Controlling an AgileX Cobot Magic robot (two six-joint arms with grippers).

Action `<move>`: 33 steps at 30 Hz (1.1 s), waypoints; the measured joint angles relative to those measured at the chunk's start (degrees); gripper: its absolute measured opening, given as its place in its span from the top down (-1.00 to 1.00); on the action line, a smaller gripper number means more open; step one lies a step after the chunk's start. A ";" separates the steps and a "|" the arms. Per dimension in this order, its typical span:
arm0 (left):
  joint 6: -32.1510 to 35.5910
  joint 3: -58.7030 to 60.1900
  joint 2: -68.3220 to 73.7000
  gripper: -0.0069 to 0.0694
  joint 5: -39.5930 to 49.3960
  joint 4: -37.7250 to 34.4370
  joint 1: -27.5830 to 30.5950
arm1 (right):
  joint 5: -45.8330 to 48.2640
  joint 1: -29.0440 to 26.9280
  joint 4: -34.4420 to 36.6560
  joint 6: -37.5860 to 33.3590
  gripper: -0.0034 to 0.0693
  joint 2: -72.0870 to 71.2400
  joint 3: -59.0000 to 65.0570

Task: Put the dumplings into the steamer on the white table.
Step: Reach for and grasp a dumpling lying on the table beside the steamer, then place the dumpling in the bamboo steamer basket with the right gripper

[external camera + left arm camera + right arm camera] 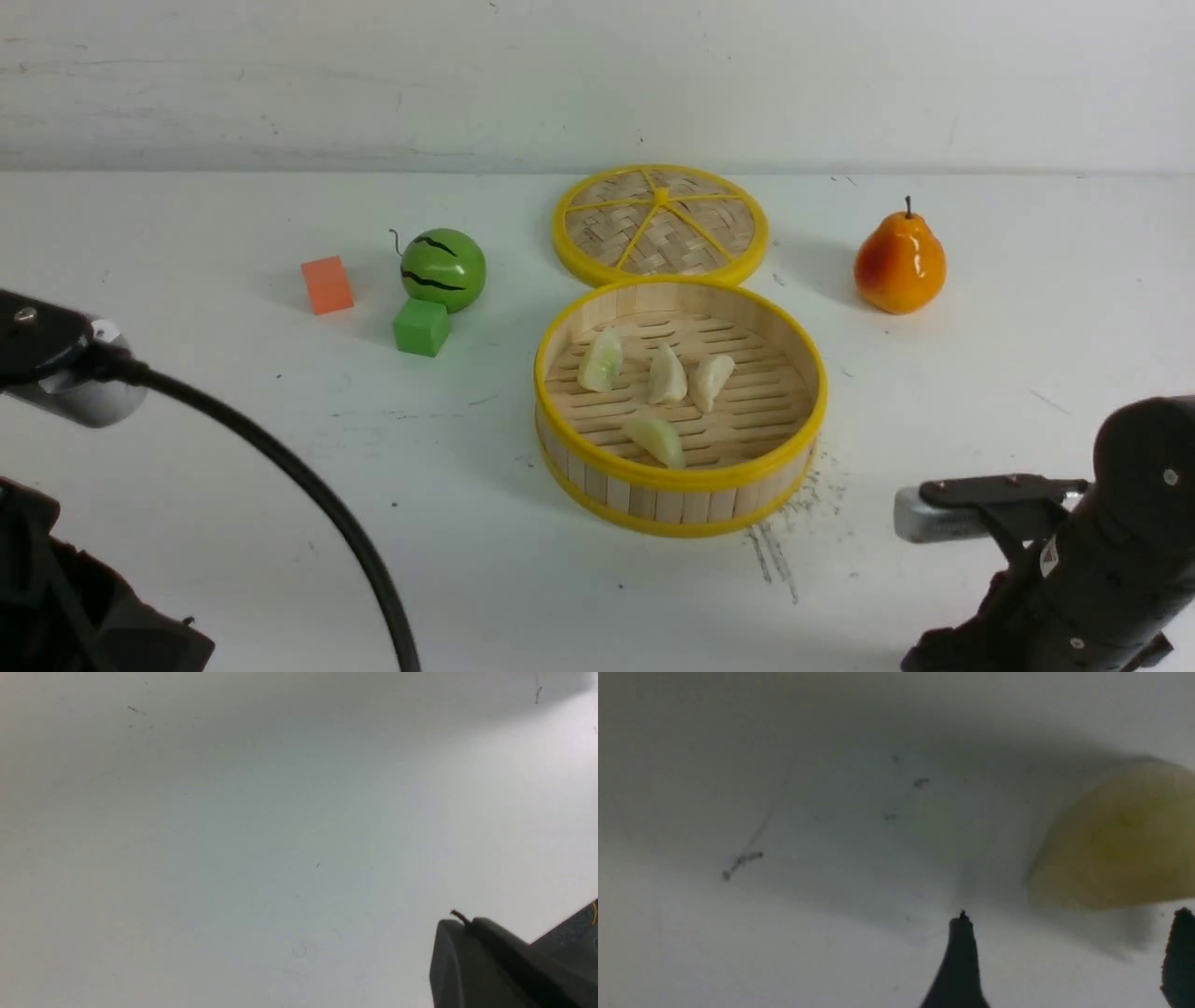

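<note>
Cream-yellow, blurred: the fifth dumpling (1111,835) lies on the white table (187,448), near right, just ahead of your right gripper (1066,961). Its fingers are spread wide and hold nothing. Long axis unclear. Right arm nearer. Count: four dumplings (667,375) in the one steamer (681,481), one outside. Left gripper (467,961): shut.

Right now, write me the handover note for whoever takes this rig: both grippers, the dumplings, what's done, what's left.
Left gripper: only one dark part shows, over bare table. It is shut, and nothing is seen in it.
Right gripper: jaws apart, close over the white table, holding nothing.
Four dumplings lie on the floor of the steamer.
The fifth dumpling lies on the table just beyond the right jaws, not between them. The front view does not show it.
Done: four in.
Left: grasp the fifth and set it in the steamer.
</note>
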 joint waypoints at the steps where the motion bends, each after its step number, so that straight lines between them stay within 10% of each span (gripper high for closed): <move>1: 0.00 0.00 0.00 0.81 -0.15 0.00 0.00 | -1.67 0.00 0.00 1.07 -0.57 0.00 0.00; 18: 0.00 0.00 0.00 0.78 -0.57 0.00 0.00 | -9.02 0.00 -4.55 9.83 -0.47 6.14 -4.80; 24: 0.00 0.00 0.00 0.78 0.88 0.00 0.00 | -2.18 0.00 -4.10 4.69 0.29 7.83 -8.79; 33: 0.00 0.00 0.00 0.77 1.47 0.26 0.00 | 7.50 1.45 1.52 -7.26 0.24 8.01 -22.26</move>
